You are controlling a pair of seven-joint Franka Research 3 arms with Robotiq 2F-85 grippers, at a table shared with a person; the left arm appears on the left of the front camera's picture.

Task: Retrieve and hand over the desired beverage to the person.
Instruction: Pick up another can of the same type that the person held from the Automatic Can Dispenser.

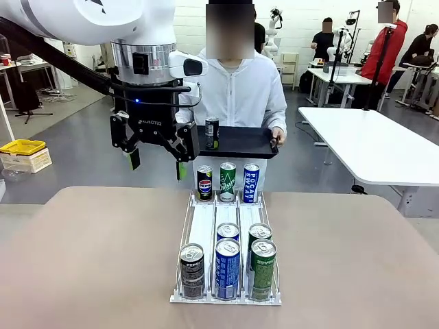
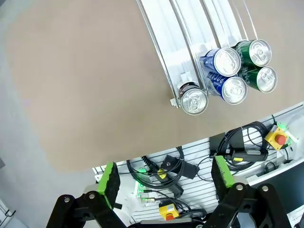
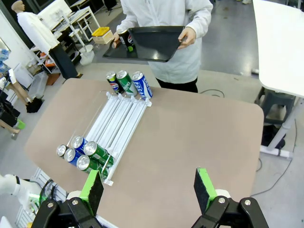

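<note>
Can: upright on tray. Tray held by person beyond far edge of counter.
Left gripper: fingers apart, empty, hanging high near robot's side of counter, left of rack, well away from can.
Right gripper: fingers apart, empty, high over counter.
Judgement: delivery appears complete; left gripper already clear.
Advice: keep left gripper high. Keep fingers wide. Avoid brushing can, tray rim, far cans.
</note>
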